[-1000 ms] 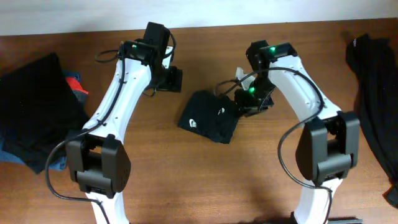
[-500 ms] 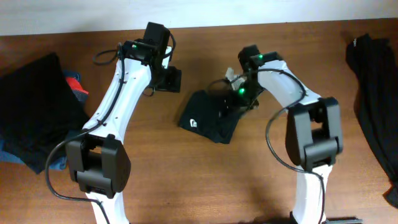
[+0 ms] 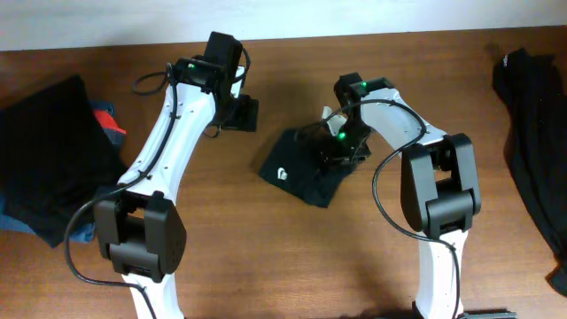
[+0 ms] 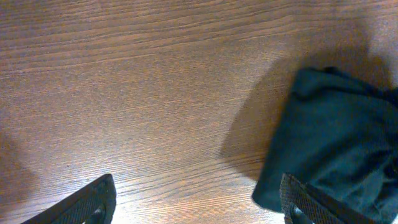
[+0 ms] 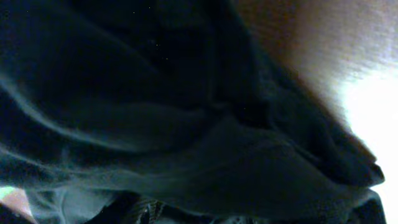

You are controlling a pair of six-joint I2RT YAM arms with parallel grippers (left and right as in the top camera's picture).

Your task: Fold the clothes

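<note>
A black garment with a small white logo (image 3: 299, 167) lies partly folded on the wooden table (image 3: 266, 257) at the centre. My right gripper (image 3: 341, 146) is down on its right edge. In the right wrist view dark cloth (image 5: 186, 106) fills the frame and covers the jaws, which are part open. My left gripper (image 3: 241, 112) hovers left of and behind the garment, wide open and empty. In the left wrist view its jaws (image 4: 199, 208) span bare wood, with the garment's corner (image 4: 336, 137) at the right.
A pile of dark clothes with red and blue pieces (image 3: 49, 159) lies at the left edge. Another black garment (image 3: 532, 115) lies along the right edge. The table's back edge meets a white wall (image 3: 283, 18).
My right gripper has come down onto the garment's right edge. The left arm has stayed still.
</note>
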